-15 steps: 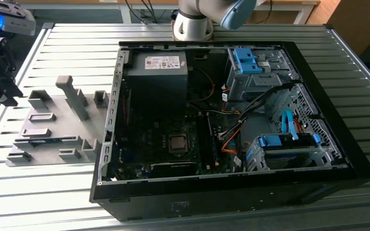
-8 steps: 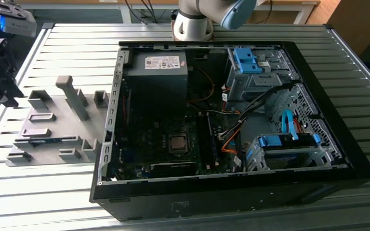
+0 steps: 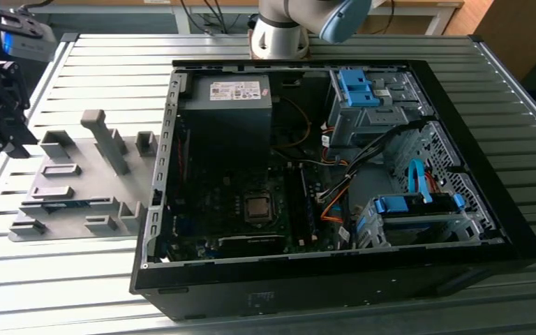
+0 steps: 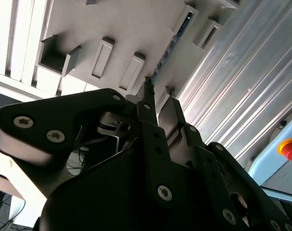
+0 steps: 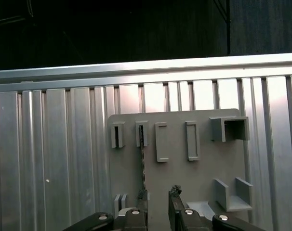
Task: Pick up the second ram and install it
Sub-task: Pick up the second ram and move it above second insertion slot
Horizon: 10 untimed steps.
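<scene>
The second ram stands on edge in a slot of the grey holder plate, showing as a thin dark strip. In the second wrist view the ram runs away from the fingertips along the same plate. In the exterior view it is a blue-green strip low in the holder. My gripper hangs open above the plate with nothing between its fingers. One finger lines up with the ram's near end. The gripper sits at the exterior view's far left, above the holder.
An open black computer case lies at the exterior view's right of the holder, with its motherboard, black memory slots, cables and blue drive brackets. The holder carries several raised grey blocks. Everything rests on a ribbed metal table.
</scene>
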Available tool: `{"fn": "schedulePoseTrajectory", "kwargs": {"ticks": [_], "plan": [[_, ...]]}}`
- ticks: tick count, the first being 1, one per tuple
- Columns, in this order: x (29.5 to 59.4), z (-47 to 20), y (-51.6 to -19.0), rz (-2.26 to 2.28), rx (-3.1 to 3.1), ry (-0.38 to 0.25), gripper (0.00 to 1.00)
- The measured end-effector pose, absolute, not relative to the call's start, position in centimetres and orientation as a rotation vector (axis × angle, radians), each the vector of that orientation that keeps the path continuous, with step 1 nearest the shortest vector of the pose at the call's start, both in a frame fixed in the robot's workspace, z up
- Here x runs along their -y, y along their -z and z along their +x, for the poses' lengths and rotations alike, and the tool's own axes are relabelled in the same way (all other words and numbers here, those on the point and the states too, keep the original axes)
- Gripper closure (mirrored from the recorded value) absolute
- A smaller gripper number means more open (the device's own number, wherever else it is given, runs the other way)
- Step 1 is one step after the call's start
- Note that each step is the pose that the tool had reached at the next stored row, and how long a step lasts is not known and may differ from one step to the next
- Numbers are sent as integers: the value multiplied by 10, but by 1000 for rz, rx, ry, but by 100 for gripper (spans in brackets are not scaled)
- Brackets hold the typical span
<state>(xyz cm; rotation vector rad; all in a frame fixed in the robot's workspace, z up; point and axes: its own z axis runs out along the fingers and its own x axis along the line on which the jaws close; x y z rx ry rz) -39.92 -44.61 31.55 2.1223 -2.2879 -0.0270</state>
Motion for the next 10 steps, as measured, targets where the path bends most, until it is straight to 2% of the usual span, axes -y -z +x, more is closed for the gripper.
{"fn": "schedulePoseTrajectory", "kwargs": {"ticks": [10], "plan": [[446,-399,-304,2122,2288,26,69]]}}
